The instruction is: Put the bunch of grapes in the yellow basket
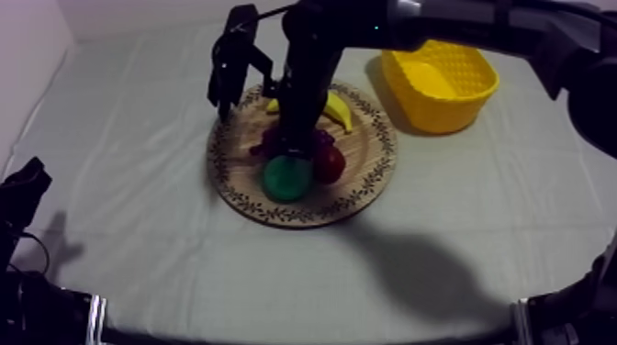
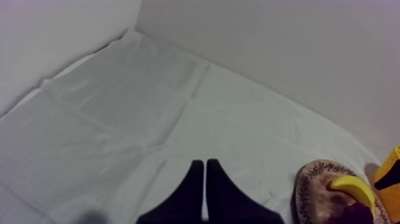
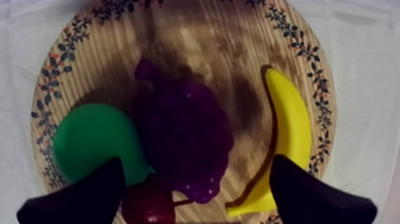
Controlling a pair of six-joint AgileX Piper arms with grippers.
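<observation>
The purple bunch of grapes (image 3: pixel 184 134) lies in the middle of the round wooden board (image 3: pixel 196 36). Around it lie a green pear (image 3: pixel 95 140), a small red fruit (image 3: pixel 149 205) and a banana (image 3: pixel 291 137). My right gripper (image 3: pixel 196 164) hangs open right over the grapes, one finger (image 3: pixel 89 196) beside the pear and the other near the banana's end. In the top view the right arm reaches down onto the board (image 1: pixel 367 174) and hides most of the grapes (image 1: pixel 321 139). My left gripper (image 2: pixel 205 164) is shut on nothing at the table's left edge.
The yellow basket (image 1: pixel 441 83) stands behind and to the right of the board, with nothing in it. Bare cloth lies in front of the board and to its left. My left arm (image 1: pixel 23 188) rests low at the left.
</observation>
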